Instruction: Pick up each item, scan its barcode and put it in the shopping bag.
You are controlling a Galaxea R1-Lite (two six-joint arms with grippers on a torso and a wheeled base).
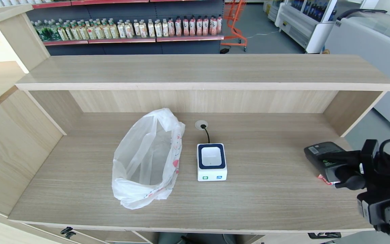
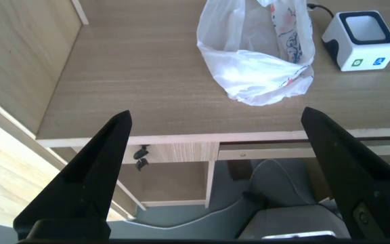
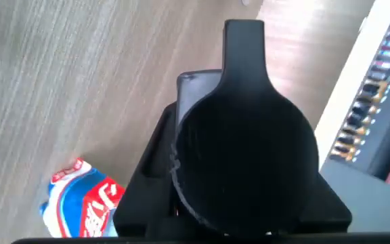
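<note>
Left gripper (image 2: 217,118): jaws wide, poised off the counter (image 2: 147,81) edge; shopping bag (image 2: 263,54) ahead of it
Right gripper (image 1: 347,169): low against dark packet (image 1: 322,154); jaws closed on it

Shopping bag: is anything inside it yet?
The shopping bag lies open on the counter; inside, only its own film shows, with wood visible through it, no item. Its crumpled front folds cover a little of the interior.

Bright, even light, faint shadows (counter (image 1: 266,189) edges bow in the head view).
</note>
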